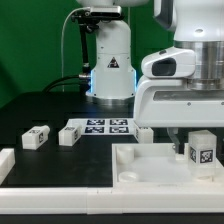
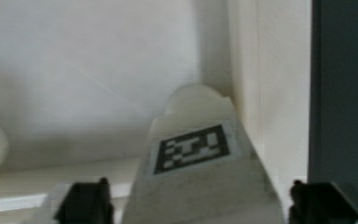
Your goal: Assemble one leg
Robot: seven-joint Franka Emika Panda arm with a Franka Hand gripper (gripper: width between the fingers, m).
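- Leg: stubby white block with a rounded end and a black-and-white square tag on its face.
- It sits between the fingers; I cannot tell whether they grip it.

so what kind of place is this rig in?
Most likely a robotics lab bench, not a workshop or home. The arm base stands on a black table, a marker board lies flat in front of it, and a green backdrop hangs behind.
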